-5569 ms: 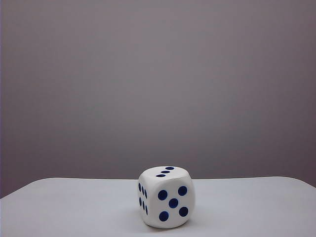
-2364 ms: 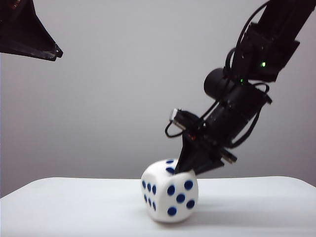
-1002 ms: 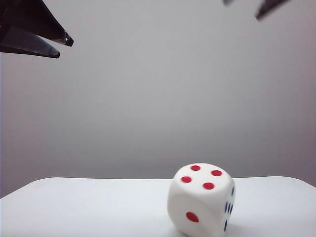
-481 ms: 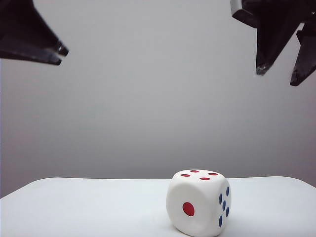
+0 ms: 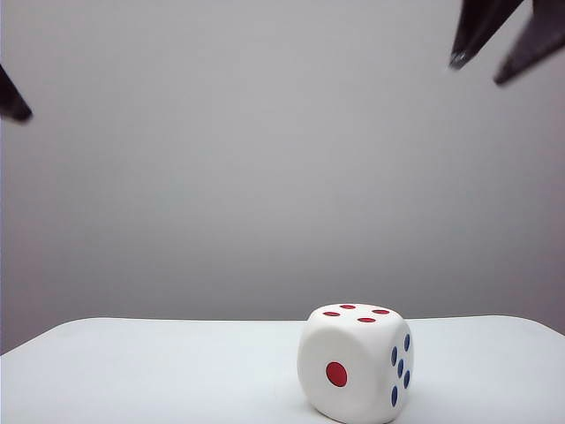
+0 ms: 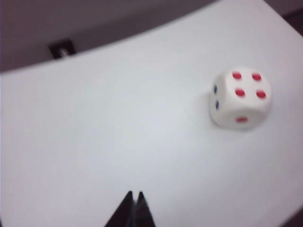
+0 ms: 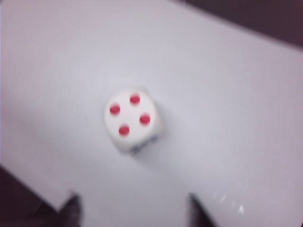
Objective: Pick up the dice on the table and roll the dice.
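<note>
The dice (image 5: 356, 362) is a large white cube resting on the white table (image 5: 132, 371), right of the middle. Four red pips face up, one red pip faces the exterior camera, and blue pips are on its right side. No gripper touches it. Only a dark tip of my left gripper (image 5: 13, 97) shows, high at the far left edge. In the left wrist view, the left gripper (image 6: 134, 194) has its fingers pressed together, empty, well away from the dice (image 6: 240, 97). My right gripper (image 5: 478, 71) hangs high at the upper right, open. In the right wrist view the right gripper (image 7: 133, 198) is empty above the dice (image 7: 132, 120).
A plain grey wall stands behind the table. The table's rounded far edge (image 6: 142, 33) has a small dark fitting (image 6: 61, 48) just beyond it. Dark floor (image 7: 19, 198) shows past the table's near corner in the right wrist view.
The dice has stopped tumbling and lies still, four up. My left gripper has drawn back to the left edge and shut. The right gripper dipped into view, then rose again.
</note>
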Robot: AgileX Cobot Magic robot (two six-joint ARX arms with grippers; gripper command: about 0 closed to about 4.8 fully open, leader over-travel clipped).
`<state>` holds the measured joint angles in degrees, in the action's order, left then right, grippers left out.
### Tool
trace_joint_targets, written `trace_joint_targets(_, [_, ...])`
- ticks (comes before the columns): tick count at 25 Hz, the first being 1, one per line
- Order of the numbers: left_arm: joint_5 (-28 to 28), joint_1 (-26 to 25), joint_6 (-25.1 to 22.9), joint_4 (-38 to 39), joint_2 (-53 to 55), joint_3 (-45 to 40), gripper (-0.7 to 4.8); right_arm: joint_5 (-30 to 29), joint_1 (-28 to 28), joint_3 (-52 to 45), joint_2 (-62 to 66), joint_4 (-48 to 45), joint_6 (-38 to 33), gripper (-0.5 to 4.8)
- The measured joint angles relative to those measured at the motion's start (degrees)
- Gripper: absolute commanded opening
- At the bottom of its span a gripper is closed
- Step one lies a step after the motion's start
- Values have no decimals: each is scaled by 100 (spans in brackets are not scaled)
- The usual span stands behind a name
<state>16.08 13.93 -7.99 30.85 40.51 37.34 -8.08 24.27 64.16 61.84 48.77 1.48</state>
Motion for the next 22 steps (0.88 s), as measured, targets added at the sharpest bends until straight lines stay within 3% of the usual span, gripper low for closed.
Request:
trace_joint_targets(4, [-114, 2, 127, -599, -756, -345, -5, 431, 0, -481, -546, -726, -221, 138])
trace_joint_targets(6, [-258, 2, 262, -866, -1054, -535, -6, 645, 0, -748, -809, -1003, -317, 131])
trace_joint_targets(11, [-503, 0, 455, -1204, -1641, -962, -6, 787, 2, -1346, -1399, -1729, -544, 39])
trace_joint_targets(16, [-949, -2, 839, -1585, -2212, -1373, -5, 955, 2, -2398, -2328, -2981, -726, 8])
trace_joint_targets(22, [-960, -2, 892, -2061, -2846, -1707, -5, 1222, 0, -3381, -2986, -4092, -754, 8])
